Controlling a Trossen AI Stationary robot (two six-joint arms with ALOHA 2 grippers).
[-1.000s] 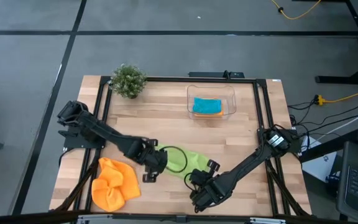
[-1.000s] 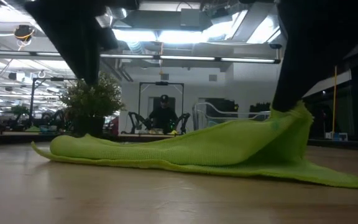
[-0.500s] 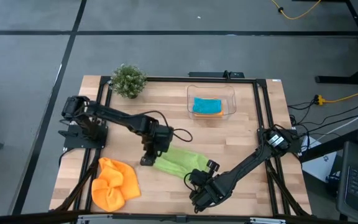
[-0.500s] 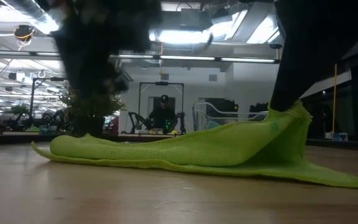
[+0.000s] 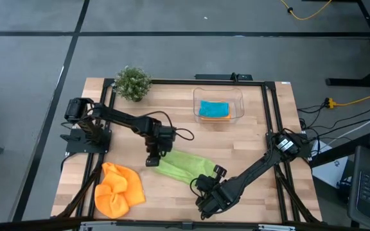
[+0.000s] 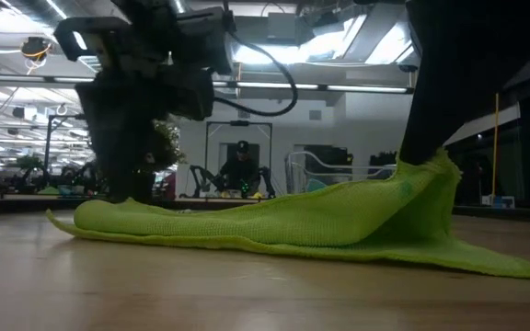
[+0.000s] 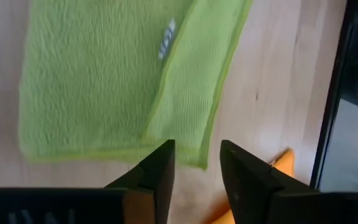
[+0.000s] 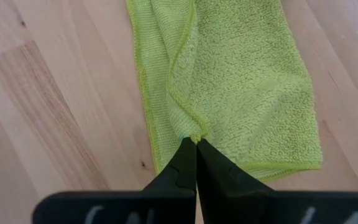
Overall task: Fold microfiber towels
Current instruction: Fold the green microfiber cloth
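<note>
1. Table [image 5: 249,138]: wood top w/ black frame, fills the centre of the high view.
2. Left arm reaches from frame left toward centre; left gripper [image 5: 153,158] hangs over the left end of the lime green towel [image 5: 184,166]. In the wrist view its fingers [image 7: 157,171] stand apart w/ a clear gap, nothing between them, just above the towel's corner.
3. Right arm comes from frame right to lower centre; right gripper [image 5: 204,185] is pinched tight on the towel's right edge; low view shows that edge bunched up around the fingers.
4. Orange towel [image 5: 118,190]: crumpled heap, lower left of the high view.
5. Lime green towel: lower centre, mostly flat, partly folded over.
6. Clear tub [image 5: 218,106], upper centre, holds a teal blue towel [image 5: 213,108].
7. Potted plant [image 5: 133,83], upper left.
</note>
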